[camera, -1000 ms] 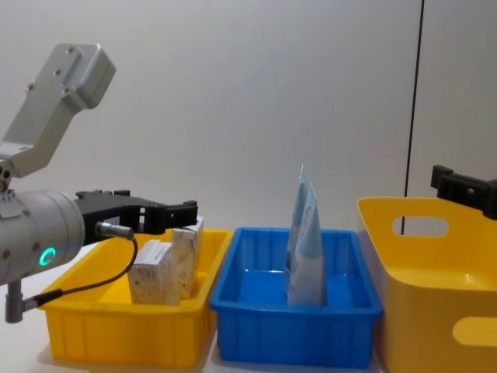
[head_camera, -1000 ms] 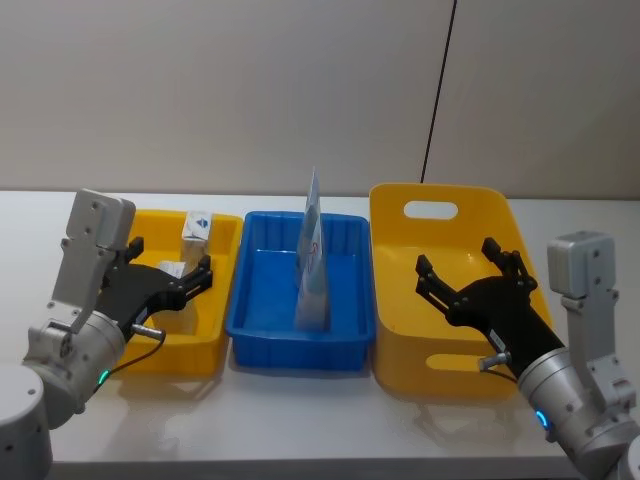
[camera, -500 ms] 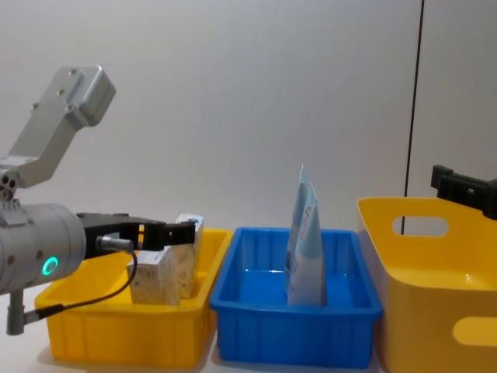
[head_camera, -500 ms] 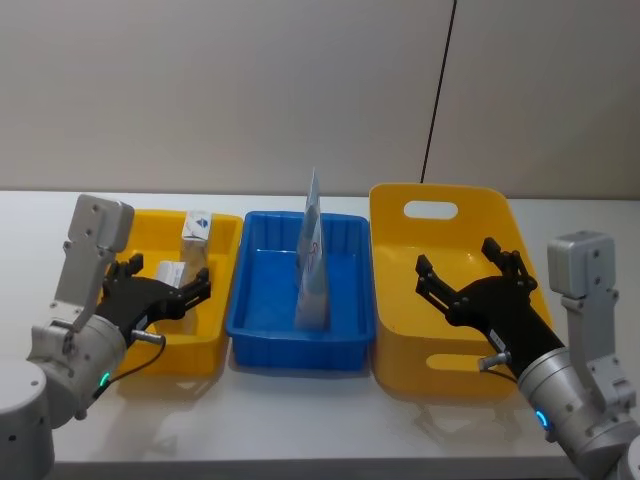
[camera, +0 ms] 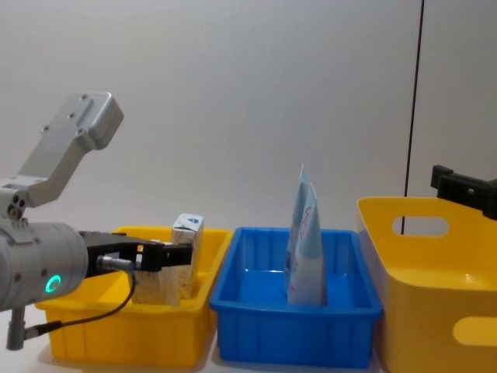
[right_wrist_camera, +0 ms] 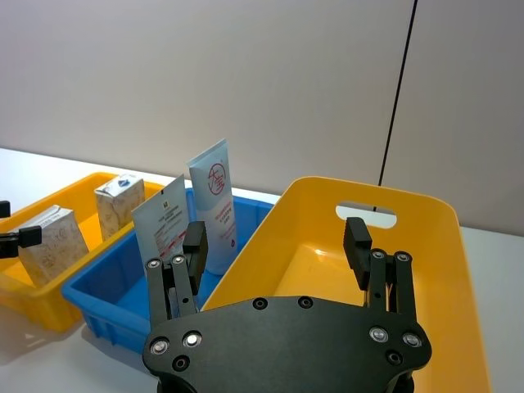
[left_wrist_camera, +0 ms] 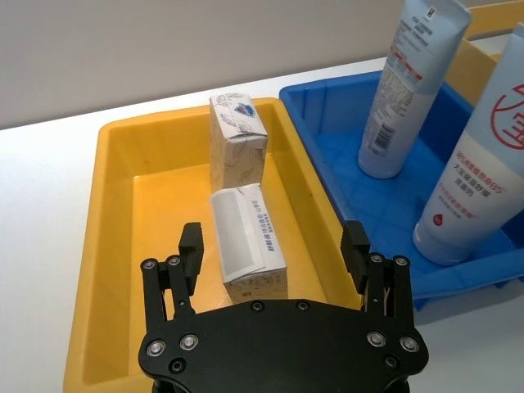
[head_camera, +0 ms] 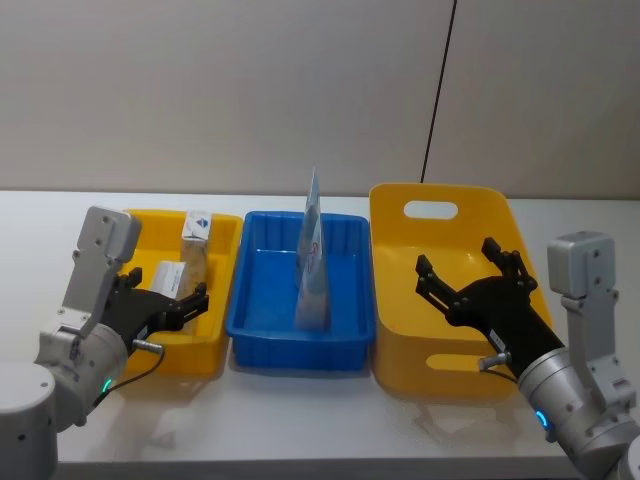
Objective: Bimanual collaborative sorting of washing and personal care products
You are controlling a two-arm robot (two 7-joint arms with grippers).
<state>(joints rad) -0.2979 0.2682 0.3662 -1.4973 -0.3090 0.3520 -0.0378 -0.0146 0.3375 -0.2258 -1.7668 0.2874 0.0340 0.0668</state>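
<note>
Left gripper point(left_wrist_camera: 272, 246), wide, is hovering by lying cream-beige floral cardboard carton point(left_wrist_camera: 241, 217), prob. needing centring first; right gripper point(right_wrist_camera: 275, 236), wide, is idling over large yellow plastic tub point(right_wrist_camera: 446, 270).

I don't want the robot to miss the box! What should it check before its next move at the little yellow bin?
1. Left gripper open: ok, its jaws stand wide apart.
2. Lying carton between the fingers: ok, though it lies closer to one finger than the other.
3. Fingers low enough to grip it: cannot tell.
4. Upright carton out of the way: ok, it stands farther back in the small yellow bin, beyond the fingertips.
5. Right gripper clear of the left arm: ok, it hangs open over the large yellow bin.
</note>
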